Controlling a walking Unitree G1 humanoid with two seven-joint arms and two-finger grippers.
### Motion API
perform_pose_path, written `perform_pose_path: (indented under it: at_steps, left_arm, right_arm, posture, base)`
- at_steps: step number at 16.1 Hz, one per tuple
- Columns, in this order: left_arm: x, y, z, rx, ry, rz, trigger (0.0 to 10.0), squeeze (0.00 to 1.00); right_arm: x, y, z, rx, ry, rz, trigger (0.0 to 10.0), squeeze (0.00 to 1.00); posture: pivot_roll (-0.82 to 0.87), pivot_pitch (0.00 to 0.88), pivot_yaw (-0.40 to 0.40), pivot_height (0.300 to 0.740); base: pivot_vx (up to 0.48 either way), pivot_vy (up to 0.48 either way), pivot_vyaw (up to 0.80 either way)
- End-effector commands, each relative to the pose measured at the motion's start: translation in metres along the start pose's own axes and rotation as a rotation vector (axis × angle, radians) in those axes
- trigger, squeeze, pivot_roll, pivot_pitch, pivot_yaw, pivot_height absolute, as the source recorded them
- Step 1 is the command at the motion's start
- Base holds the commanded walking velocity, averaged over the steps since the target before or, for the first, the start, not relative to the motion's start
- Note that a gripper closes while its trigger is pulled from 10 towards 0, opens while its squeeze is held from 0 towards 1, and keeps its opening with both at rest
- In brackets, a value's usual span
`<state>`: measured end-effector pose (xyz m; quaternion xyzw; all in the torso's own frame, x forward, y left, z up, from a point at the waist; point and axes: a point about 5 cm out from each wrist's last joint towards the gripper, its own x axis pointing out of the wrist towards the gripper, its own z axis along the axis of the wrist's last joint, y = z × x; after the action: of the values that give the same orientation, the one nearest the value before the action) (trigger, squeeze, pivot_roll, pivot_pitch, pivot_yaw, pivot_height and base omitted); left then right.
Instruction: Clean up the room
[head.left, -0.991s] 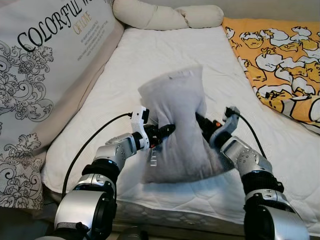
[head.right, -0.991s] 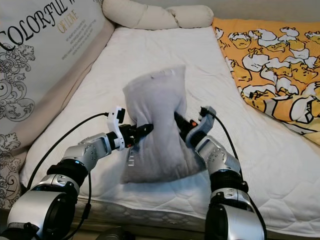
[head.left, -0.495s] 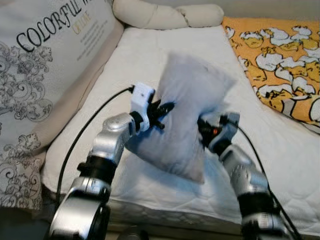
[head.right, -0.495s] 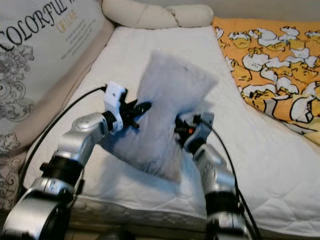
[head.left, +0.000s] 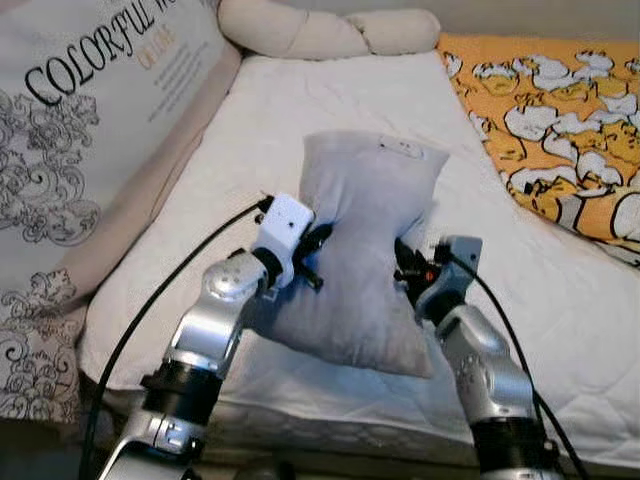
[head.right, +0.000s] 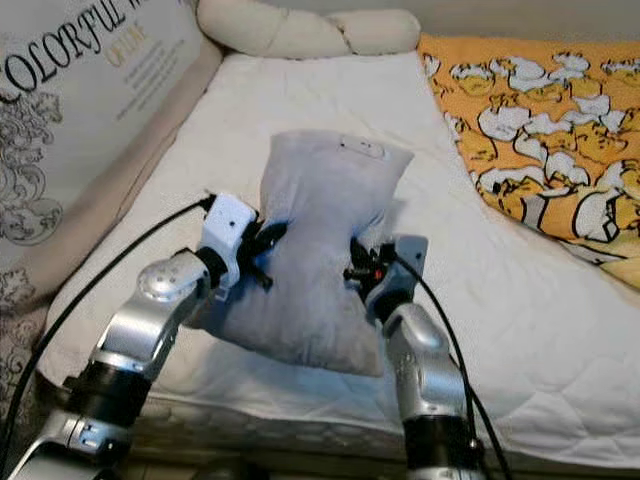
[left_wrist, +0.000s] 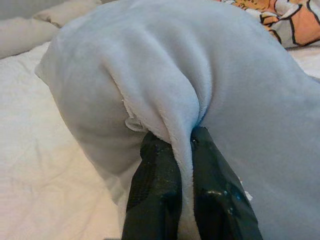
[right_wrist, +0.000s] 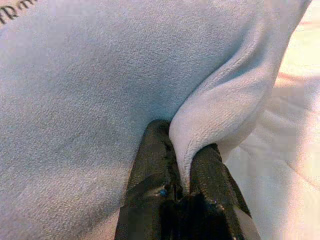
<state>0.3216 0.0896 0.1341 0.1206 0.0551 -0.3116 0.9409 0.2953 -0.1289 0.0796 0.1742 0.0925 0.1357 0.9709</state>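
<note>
The pillow (head.left: 365, 250) is grey and soft, held up over the near part of a white bed (head.left: 300, 110). The left gripper (head.left: 315, 262) and right gripper (head.left: 402, 272) each pinch a fold on its sides.

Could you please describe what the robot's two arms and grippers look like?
Both arms are jointed silver metal with black ribbed collars. The left gripper has a white boxy wrist block, the right gripper a grey one with a small orange-red spot. A thin black cable loops to each wrist. The fingers are long, matte black and tapered.
</note>
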Motion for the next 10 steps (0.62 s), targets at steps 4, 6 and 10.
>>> perform_pose_path:
  at_steps: [4, 6, 10]
  left_arm:
    - [-0.002, 0.007, 0.019, 0.051, -0.068, 0.087, 10.0, 0.00]
    - [-0.006, 0.009, 0.015, 0.062, -0.044, 0.103, 10.0, 0.00]
    - [-0.005, 0.015, 0.015, 0.085, -0.032, 0.141, 10.0, 0.00]
  right_arm:
    - [0.004, 0.007, 0.004, -0.052, -0.002, 0.011, 10.0, 0.00]
    - [0.005, 0.003, 0.004, 0.007, -0.015, -0.042, 10.0, 0.00]
    - [0.005, 0.005, 0.007, 0.017, -0.036, -0.032, 10.0, 0.00]
  posture:
    - [0.01, 0.000, 0.034, 0.740]
    - [0.03, 0.000, 0.034, 0.740]
    - [0.02, 0.000, 0.029, 0.740]
  base:
    - [0.000, 0.000, 0.00]
    - [0.000, 0.000, -0.75]
    - [0.000, 0.329, 0.00]
